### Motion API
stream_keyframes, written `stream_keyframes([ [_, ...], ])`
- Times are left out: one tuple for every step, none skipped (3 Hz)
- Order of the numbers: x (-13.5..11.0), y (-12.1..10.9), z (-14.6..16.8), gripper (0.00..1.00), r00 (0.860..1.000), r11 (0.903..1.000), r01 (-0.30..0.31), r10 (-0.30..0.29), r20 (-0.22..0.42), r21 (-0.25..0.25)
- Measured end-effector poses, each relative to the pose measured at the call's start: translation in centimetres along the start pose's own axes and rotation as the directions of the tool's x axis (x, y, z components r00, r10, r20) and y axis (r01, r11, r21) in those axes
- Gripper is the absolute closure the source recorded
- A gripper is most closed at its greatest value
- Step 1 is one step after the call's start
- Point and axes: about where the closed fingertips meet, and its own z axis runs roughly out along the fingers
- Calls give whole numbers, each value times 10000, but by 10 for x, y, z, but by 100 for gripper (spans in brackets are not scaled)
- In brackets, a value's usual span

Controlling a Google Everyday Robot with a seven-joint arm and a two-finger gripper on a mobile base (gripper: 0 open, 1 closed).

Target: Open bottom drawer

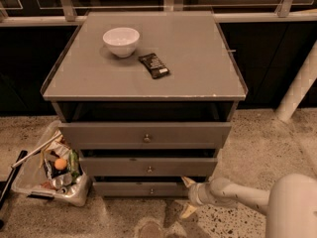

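The bottom drawer (133, 189) is the lowest front of the cabinet (148, 86), at 6 o'clock in view, with its knob (151, 191) central; it looks shut or nearly so, so I judge the opening not yet begun. The gripper (185, 197) hangs low at 3 o'clock of that knob, by the drawer's right end; its fingers are spread wide, one up and one down, with nothing between them. Left to do: take hold of the knob or the front's edge, then pull toward 6 o'clock. A bowl (121, 41) and a packet (154, 65) sit on top; a bin (49, 172) stands at 9 o'clock of the drawer.
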Motion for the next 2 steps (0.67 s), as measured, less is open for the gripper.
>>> stream_keyframes([
  [9,-8,10,0,9985,9985,537,-538,72,103],
  [18,-12,21,0,9966,9965,818,-819,76,178],
])
